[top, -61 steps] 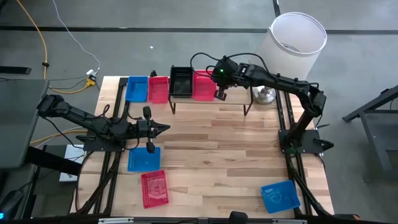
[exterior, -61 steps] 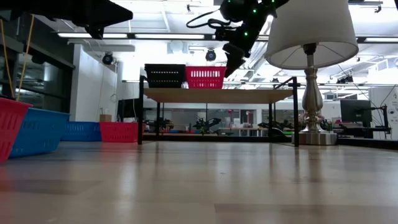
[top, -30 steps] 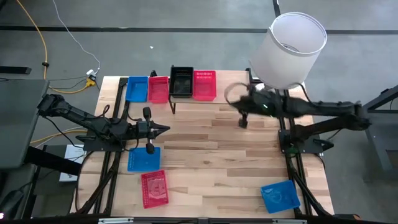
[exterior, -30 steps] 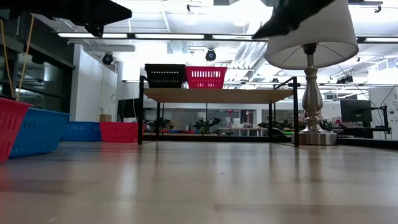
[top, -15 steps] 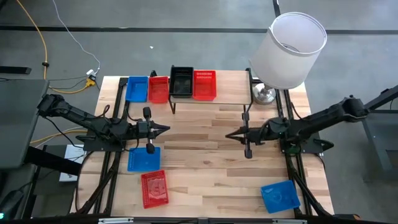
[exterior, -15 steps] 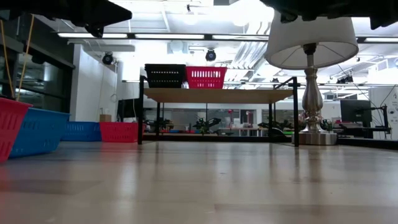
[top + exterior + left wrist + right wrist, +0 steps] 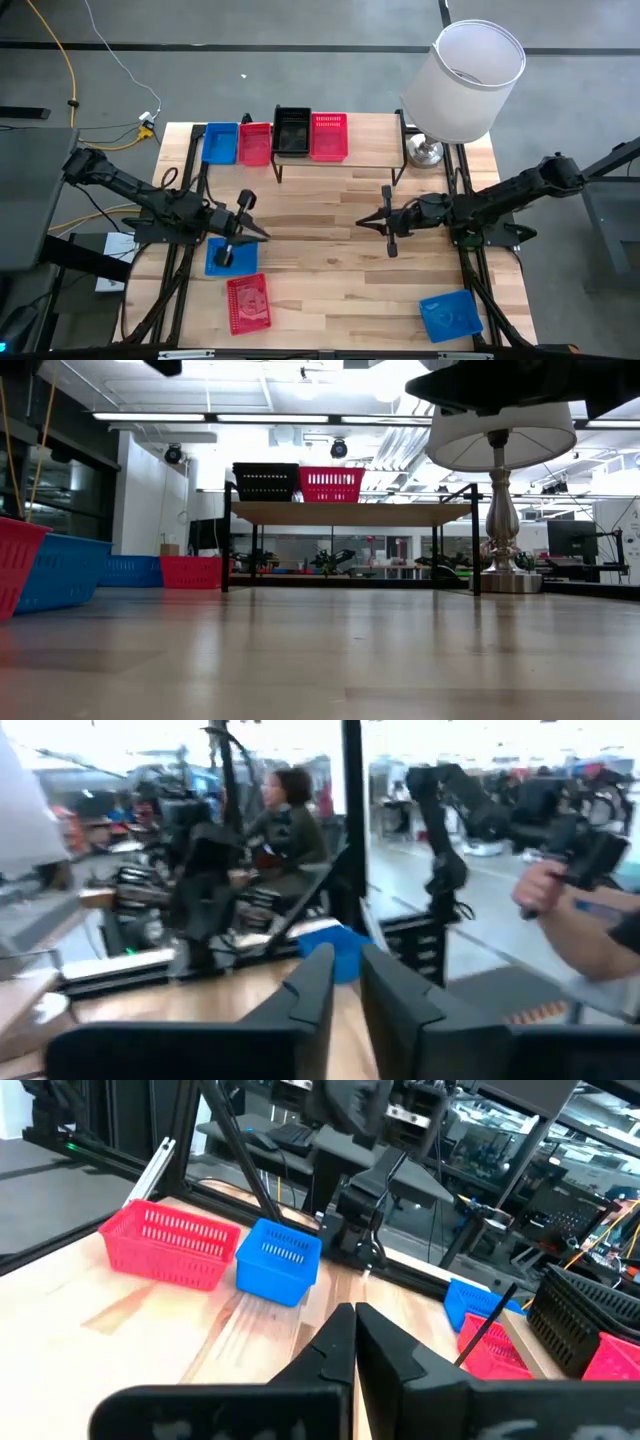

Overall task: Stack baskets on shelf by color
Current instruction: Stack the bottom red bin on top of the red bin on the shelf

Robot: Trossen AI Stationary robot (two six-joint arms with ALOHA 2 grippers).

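Note:
The shelf (image 7: 370, 151) stands at the table's far side, with a black basket (image 7: 292, 131) and a red basket (image 7: 329, 137) side by side on its left half. They also show in the low view: the black basket (image 7: 266, 481) and the red basket (image 7: 330, 484). A blue basket (image 7: 220, 143) and a red basket (image 7: 254, 144) rest on the table left of the shelf. My left gripper (image 7: 260, 234) is slightly open and empty above the table's left middle, beside a blue basket (image 7: 231, 257). My right gripper (image 7: 360, 222) is shut and empty over the table's middle, pointing left.
A red basket (image 7: 248, 302) lies near the front left and a blue basket (image 7: 449, 315) at the front right. A lamp (image 7: 470, 70) with a white shade stands at the far right corner. People and a hand (image 7: 570, 910) show beyond the table.
My right gripper has swung away from the shelf toward the table's near edge and now hangs over the table's middle, pointing left. My left gripper has shifted a little toward the near edge and turned toward the near right. The baskets have not moved.

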